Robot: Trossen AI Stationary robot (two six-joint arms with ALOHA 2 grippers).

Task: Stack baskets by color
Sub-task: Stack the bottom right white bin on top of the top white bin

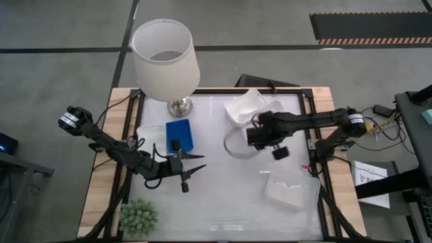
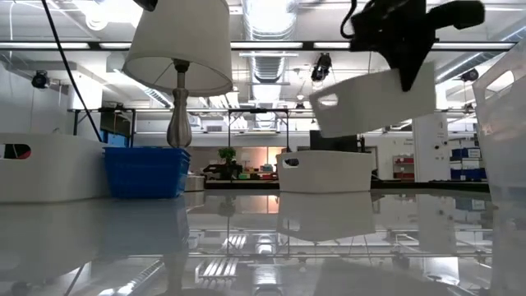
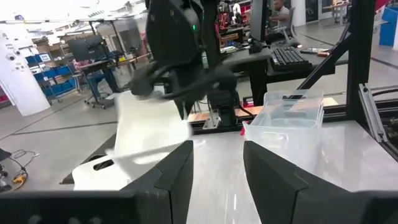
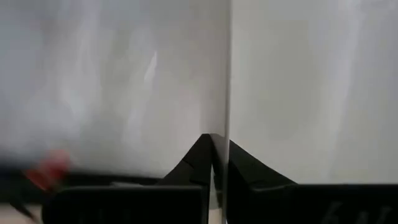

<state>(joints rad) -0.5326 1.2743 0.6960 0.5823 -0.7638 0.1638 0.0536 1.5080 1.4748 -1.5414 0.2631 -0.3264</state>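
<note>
The white basket (image 2: 374,103) hangs tilted in the air over the middle of the surface (image 1: 229,196), pinched by its wall in the right tool (image 1: 258,137), with a second white basket (image 1: 246,108) resting just behind it. To nest it cleanly, I'd level it and line its sides up before lowering. The left tool (image 1: 196,164) waits partly open, empty, beside the blue basket (image 1: 179,134).

Blue basket (image 1: 179,135), white basket (image 2: 374,103), white lampshade (image 1: 165,59)

Lifted white basket (image 3: 149,134) motion-blurred; clear basket (image 2: 505,123) edge-cropped.
</note>
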